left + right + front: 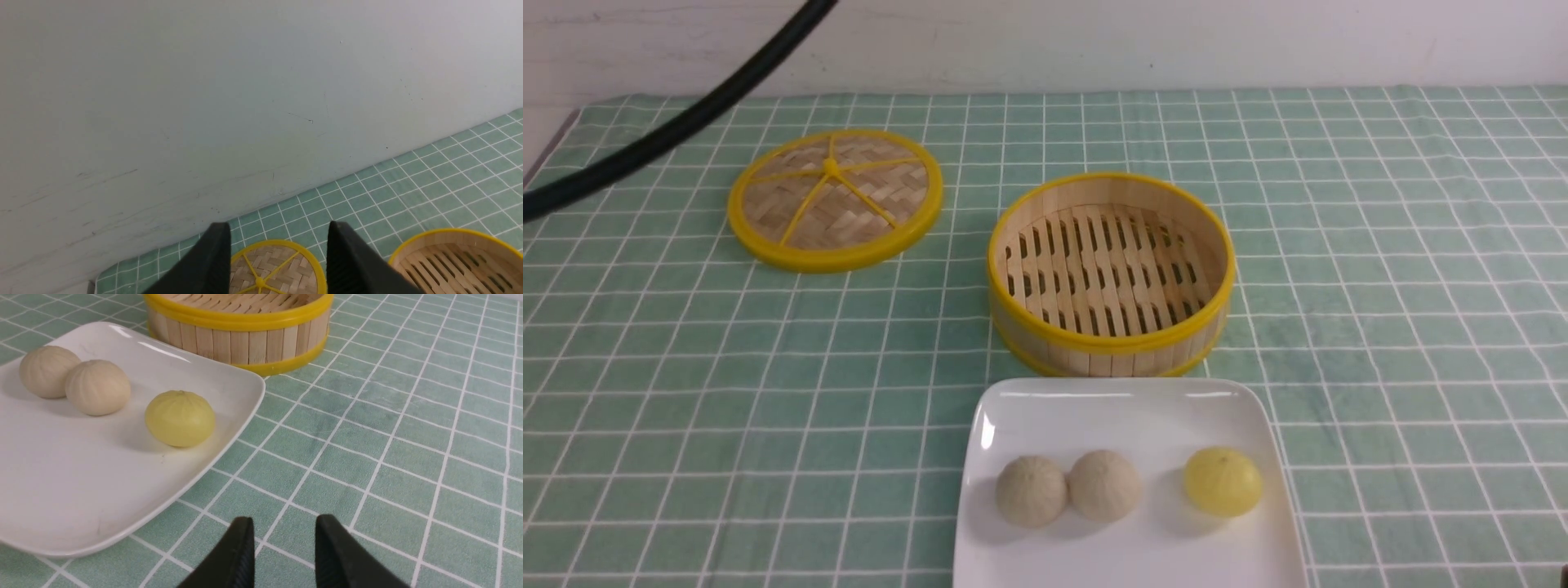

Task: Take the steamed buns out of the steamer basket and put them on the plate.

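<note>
Checked cloth (pixel 1380 286): 3 buns (pixel 1104 485) lay on plate (pixel 1127 408), near edge; basket (pixel 1111 347) behind. L gripper (pixel 278 228), R gripper (pixel 284 520): jaws stood apart.

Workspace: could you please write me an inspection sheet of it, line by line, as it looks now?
Surface: green checked tablecloth, flat, no spills seen.
Job's things: steamer basket empty; two beige buns side by side, seemingly touching, and yellow bun apart from them, all on the plate.
Clutter: basket lid lying flat on the cloth, left of the basket; nothing else seen.
Grippers: left gripper high up, well in front of the lid, jaws apart, holding nothing; right gripper low over the cloth beside the plate, jaws apart, holding nothing.
Cables: black cable crossing the far left corner of the front view.
Surroundings: plain white wall behind the table.
</note>
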Available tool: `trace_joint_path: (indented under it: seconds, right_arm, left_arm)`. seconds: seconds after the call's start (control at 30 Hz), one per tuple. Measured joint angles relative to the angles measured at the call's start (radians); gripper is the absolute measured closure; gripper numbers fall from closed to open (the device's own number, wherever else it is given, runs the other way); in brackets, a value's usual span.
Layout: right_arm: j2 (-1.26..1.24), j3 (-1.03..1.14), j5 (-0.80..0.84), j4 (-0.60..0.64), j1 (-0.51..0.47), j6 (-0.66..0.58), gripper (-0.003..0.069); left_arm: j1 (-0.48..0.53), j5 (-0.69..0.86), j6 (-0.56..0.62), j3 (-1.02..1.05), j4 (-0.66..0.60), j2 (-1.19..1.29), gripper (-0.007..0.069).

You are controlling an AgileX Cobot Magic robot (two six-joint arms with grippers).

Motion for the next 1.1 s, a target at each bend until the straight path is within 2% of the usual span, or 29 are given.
trace_joint_path:
  seconds: [0.13, 0.27, 0.53, 0.57, 0.63, 0.77, 1.1]
  right_arm:
    - [0.0, 0.0, 0.0, 0.0, -0.003, 0.0, 0.042]
    - [0.0, 0.0, 0.0, 0.0, -0.054, 0.0, 0.042]
    - [0.0, 0.0, 0.0, 0.0, -0.298, 0.0, 0.042]
    - [0.0, 0.0, 0.0, 0.0, -0.305, 0.0, 0.042]
    - [0.0, 0.0, 0.0, 0.0, -0.397, 0.0, 0.042]
    - [0.0, 0.0, 0.0, 0.0, -0.516, 0.0, 0.042]
    - [0.0, 0.0, 0.0, 0.0, -0.723, 0.0, 0.0419]
  left_arm:
    - [0.0, 0.0, 0.0, 0.0, 0.0, 0.0, 0.0277]
    - [0.0, 0.0, 0.0, 0.0, 0.0, 0.0, 0.0277]
    - [0.0, 0.0, 0.0, 0.0, 0.0, 0.0, 0.0277]
    - [0.0, 0.0, 0.0, 0.0, 0.0, 0.0, 0.0277]
    - [0.0, 0.0, 0.0, 0.0, 0.0, 0.0, 0.0277]
    - [0.0, 0.0, 0.0, 0.0, 0.0, 0.0, 0.0277]
    - [0.0, -0.001, 0.0, 0.0, 0.0, 0.0, 0.0277]
